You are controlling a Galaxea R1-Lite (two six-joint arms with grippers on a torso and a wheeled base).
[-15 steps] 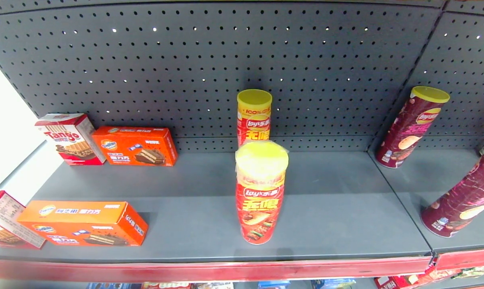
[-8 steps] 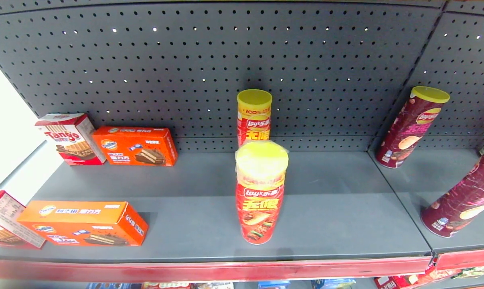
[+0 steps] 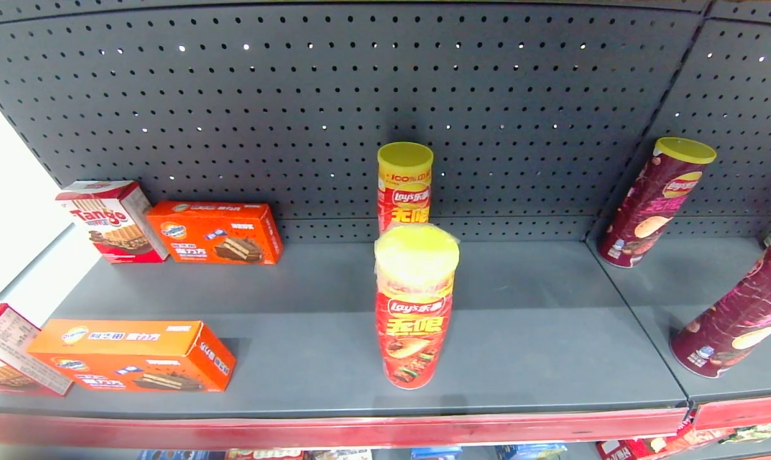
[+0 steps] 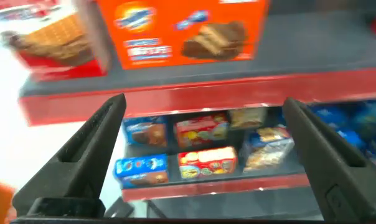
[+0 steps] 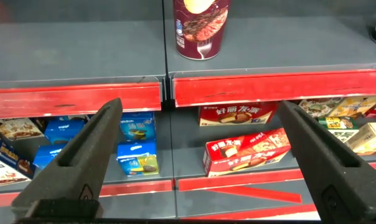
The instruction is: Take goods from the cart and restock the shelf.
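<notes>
shelf: grey deck, red front lip | front red chip can: upright, yellow lid, mid-deck | rear red chip can: upright, directly behind | maroon cans: two, standing, right bay | orange boxes: two, left side, front and back, each beside a wafer box

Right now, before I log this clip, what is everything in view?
red chip cans: 2, red with yellow lids, upright mid-shelf, one behind the other
maroon chip cans: 2, maroon with yellow lids, right shelf section
orange boxes: 2, orange, left side, one back, one front
wafer boxes: 2, red and white, far left, beside the orange ones
shelf: 1, grey, red front edge
pegboard: 1, dark grey, behind
lower-shelf packs: several, red and blue, shelf below
left gripper: open, facing shelf edge
right gripper: open, facing shelf edge
</notes>
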